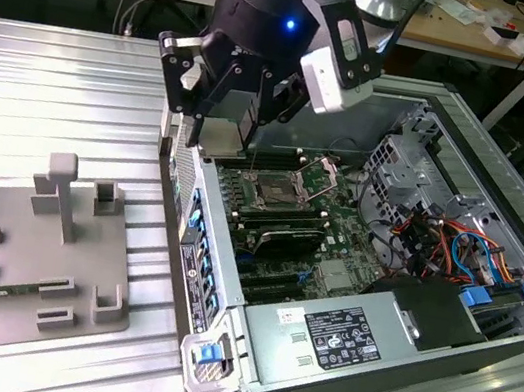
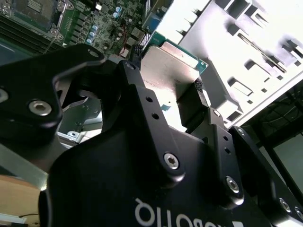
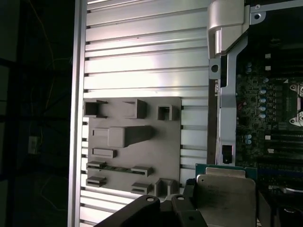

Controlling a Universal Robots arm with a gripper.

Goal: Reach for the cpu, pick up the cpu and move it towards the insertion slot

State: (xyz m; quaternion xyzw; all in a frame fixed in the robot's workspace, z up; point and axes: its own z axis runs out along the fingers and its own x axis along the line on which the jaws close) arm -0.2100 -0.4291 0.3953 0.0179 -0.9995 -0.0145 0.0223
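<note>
My claw (image 1: 223, 120) is clamped on the cpu (image 2: 168, 66), chip pinched between both fingers (image 2: 201, 92), lifted over the case wall. Just below and beyond it sits the insertion slot (image 1: 274, 193) on the motherboard (image 1: 320, 242). Grey fixture plate (image 3: 132, 142) lies behind, well apart.

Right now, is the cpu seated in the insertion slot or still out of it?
Out: the gripper is shut on the cpu, holding it above the case, apart from the insertion slot.
</note>
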